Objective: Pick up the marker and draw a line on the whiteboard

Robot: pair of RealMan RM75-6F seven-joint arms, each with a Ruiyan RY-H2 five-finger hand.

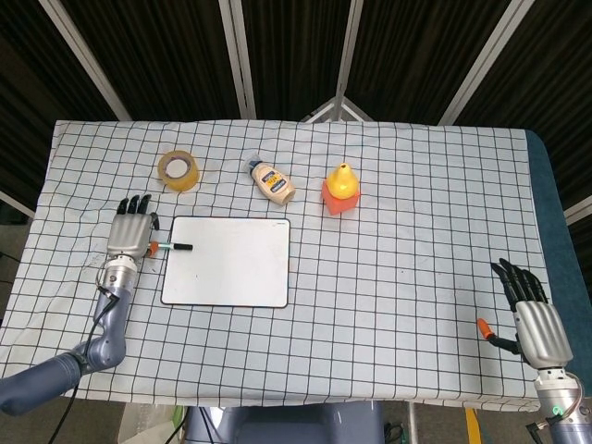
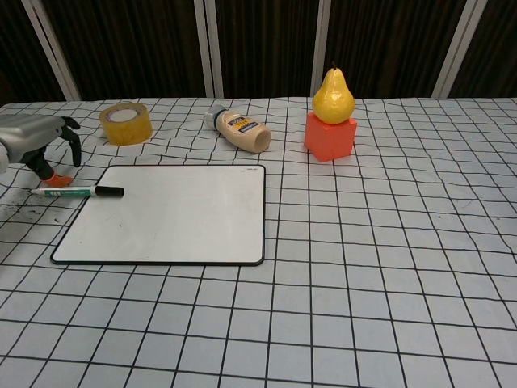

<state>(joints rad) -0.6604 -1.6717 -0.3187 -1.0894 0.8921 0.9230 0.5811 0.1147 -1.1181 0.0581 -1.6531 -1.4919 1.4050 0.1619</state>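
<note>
A green-and-white marker with a black cap lies across the left edge of the whiteboard, cap end on the board. In the head view the marker pokes out from under my left hand, which hovers over its tail end with fingers apart and holds nothing. In the chest view the left hand hangs just above and behind the marker, its orange thumb tip close to the pen. The whiteboard is blank. My right hand hovers open at the table's near right corner.
A roll of yellow tape, a lying mayonnaise bottle and a pear on an orange block stand behind the board. Dark ink specks mark the cloth left of the board.
</note>
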